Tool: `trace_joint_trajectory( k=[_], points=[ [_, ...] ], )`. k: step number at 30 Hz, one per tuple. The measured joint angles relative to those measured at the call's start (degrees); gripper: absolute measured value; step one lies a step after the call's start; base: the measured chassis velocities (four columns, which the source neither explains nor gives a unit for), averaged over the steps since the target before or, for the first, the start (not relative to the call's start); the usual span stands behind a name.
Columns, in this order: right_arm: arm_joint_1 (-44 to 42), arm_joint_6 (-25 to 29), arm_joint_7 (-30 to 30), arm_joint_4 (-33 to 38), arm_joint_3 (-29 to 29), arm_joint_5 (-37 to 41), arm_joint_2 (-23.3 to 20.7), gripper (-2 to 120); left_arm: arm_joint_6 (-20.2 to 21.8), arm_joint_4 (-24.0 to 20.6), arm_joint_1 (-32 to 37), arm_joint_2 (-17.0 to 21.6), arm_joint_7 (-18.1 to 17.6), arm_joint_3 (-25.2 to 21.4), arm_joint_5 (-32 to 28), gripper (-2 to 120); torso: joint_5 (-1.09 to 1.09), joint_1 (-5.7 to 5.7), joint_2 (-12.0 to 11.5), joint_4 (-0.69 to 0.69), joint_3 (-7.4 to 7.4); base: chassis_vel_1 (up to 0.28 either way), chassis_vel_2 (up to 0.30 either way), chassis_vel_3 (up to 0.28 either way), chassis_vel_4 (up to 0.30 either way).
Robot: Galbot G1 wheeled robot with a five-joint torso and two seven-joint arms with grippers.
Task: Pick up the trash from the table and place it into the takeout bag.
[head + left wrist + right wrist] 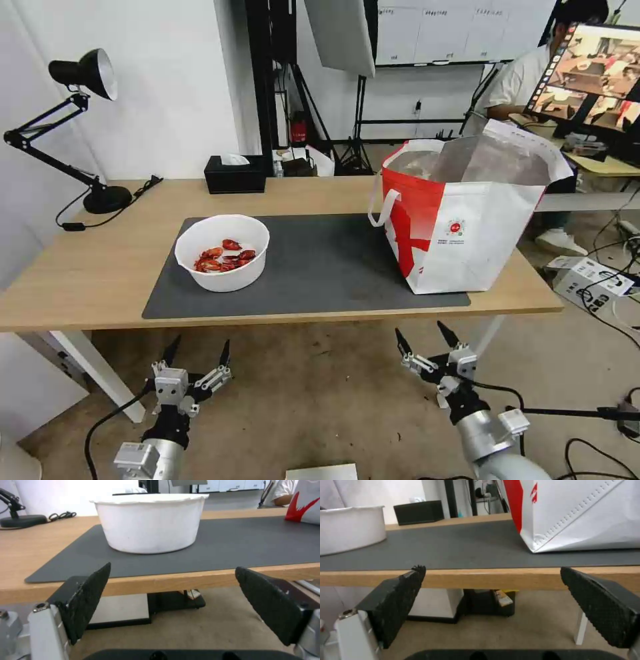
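From the head camera, the left gripper (pixel 199 351) hangs below the near edge of the light-wood surface (pixel 80 267), over the floor, its two dark fingers spread apart and holding nothing. Ahead of it and slightly to its right, on the dark grey mat (pixel 320 267), stands the white round bowl (pixel 222 253) with red crayfish shells (pixel 223 257) inside. The right gripper (pixel 427 337) also hangs below the surface's near edge, fingers apart and empty. Ahead of it and a little to its right stands the white-and-red takeout bag (pixel 467 227), upright and open at the top, silver lining showing, resting partly on the mat's right end. Farther back, beyond the left gripper, a black tissue box (pixel 235 175) sits at the surface's far edge, and a black desk lamp (pixel 87 133) stands at the far left.

In the left wrist view, the left gripper (pixel 173 585) is wide open, its textured pads (pixel 88 597) well apart, level with the surface's front edge. The bowl (pixel 150 525) stands straight ahead on the mat (pixel 250 542), apart from the fingers.

In the right wrist view, the right gripper (pixel 491 590) is likewise wide open, just below the wooden edge (pixel 486 577). The bag (pixel 580 515) rises ahead on one side, the bowl (pixel 350 527) on the other, the tissue box (pixel 419 512) behind.
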Motion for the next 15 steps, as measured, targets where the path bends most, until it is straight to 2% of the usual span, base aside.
trace_joint_trajectory(
  k=[4,15],
  points=[
    [1.30,1.31,0.17,-2.26,-1.04,0.04,-0.43,100,0.87,0.21,-0.42,-0.07,0.04,0.46,-0.21,100,0.00,0.00,0.00,0.00,0.00,0.000,0.000,0.000,0.000],
    [2.12,0.69,-0.54,-0.24,-1.43,-0.43,-1.47,100,0.84,1.95,-1.06,-0.12,0.32,0.73,-0.26,100,0.00,0.00,0.00,0.00,0.00,0.000,0.000,0.000,0.000]
  ],
)
